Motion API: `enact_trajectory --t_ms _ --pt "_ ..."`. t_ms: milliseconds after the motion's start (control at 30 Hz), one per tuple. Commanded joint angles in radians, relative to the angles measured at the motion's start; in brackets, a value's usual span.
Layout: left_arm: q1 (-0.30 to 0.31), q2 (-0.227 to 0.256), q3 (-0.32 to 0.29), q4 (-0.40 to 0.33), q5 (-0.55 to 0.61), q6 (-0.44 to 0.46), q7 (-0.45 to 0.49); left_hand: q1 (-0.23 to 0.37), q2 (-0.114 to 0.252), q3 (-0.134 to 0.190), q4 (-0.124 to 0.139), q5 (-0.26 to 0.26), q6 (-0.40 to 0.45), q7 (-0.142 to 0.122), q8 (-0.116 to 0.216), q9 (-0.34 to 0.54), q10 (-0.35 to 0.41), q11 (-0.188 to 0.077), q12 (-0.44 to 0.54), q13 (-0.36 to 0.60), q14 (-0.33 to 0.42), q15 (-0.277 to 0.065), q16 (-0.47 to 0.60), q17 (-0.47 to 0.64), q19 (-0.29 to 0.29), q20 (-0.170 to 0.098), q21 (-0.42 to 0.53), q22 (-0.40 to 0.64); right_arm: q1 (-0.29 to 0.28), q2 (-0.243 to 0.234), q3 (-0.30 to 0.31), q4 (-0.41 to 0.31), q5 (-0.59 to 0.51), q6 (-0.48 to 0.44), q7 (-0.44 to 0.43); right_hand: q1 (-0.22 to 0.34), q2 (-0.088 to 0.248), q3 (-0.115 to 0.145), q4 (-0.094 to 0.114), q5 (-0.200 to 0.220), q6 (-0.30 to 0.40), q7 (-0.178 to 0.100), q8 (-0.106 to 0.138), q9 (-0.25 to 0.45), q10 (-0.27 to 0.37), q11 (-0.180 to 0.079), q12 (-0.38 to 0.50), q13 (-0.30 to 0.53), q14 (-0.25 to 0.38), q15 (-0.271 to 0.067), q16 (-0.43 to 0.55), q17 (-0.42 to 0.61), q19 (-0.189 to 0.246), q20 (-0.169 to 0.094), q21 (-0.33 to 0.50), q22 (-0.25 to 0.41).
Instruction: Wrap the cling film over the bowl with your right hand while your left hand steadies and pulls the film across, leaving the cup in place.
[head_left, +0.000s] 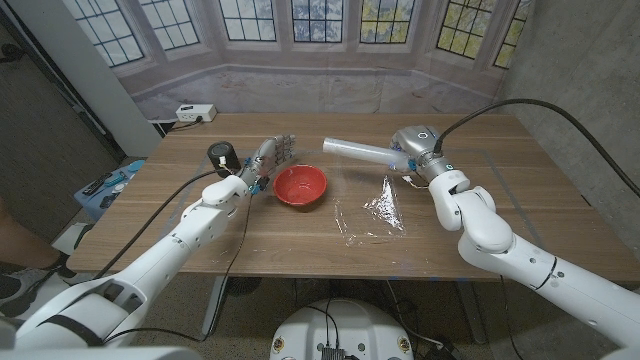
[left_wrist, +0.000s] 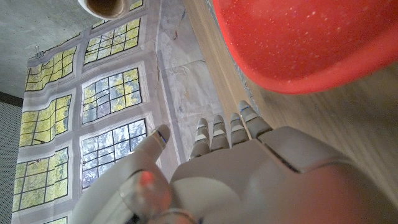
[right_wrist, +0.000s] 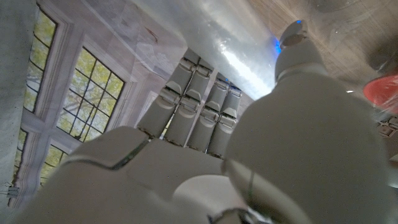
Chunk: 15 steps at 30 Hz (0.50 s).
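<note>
Right hand (head_left: 408, 158): grips cling film roll (head_left: 358, 150).
Left hand (head_left: 268, 160): fingers apart, empty, beside red bowl (head_left: 301, 184).
Cup (head_left: 224, 157): on worktop (head_left: 520, 190).
Writing: none legible.

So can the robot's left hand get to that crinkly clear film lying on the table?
Probably yes. The left hand holds nothing, but the round red bowl sits between it and the loose clear plastic film, so it must reach around.

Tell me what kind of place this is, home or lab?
Probably a lab or staged test space, not a home. The bay windows look like a printed backdrop sheet, a power strip sits by the far edge of the wooden table, and plain grey walls flank it.
</note>
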Motion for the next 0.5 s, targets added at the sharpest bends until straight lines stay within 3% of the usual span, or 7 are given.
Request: enact_trajectory --t_ms 33,500 --pt "0.052 0.054 -0.037 -0.051 -0.024 -0.022 -0.015 0.011 -0.003 0.002 -0.007 0.003 0.002 0.000 -0.004 0.002 -0.003 0.006 -0.001 0.002 0.001 0.004 -0.004 0.003 0.005 0.005 -0.005 0.002 -0.026 0.053 0.002 -0.048 -0.116 -0.008 0.040 0.164 0.163 -0.007 -0.002 0.000 0.106 -0.091 0.001 0.001 0.031 -0.030 -0.002 0.003 0.027 -0.074 -0.001 0.005 -0.004 -0.061 0.010 0.003" --pt "0.069 0.029 -0.034 -0.090 -0.012 -0.030 0.047 0.016 -0.001 0.001 -0.014 0.004 0.008 0.004 -0.002 0.002 -0.001 0.008 -0.001 0.002 0.001 0.004 -0.004 0.003 0.005 0.006 -0.005 0.002 -0.065 0.037 0.085 -0.098 -0.111 0.071 0.042 0.170 0.164 -0.013 -0.003 0.002 0.102 -0.088 -0.005 0.001 0.024 -0.028 -0.009 0.006 0.025 -0.074 -0.006 0.004 -0.009 -0.060 0.009 0.003"
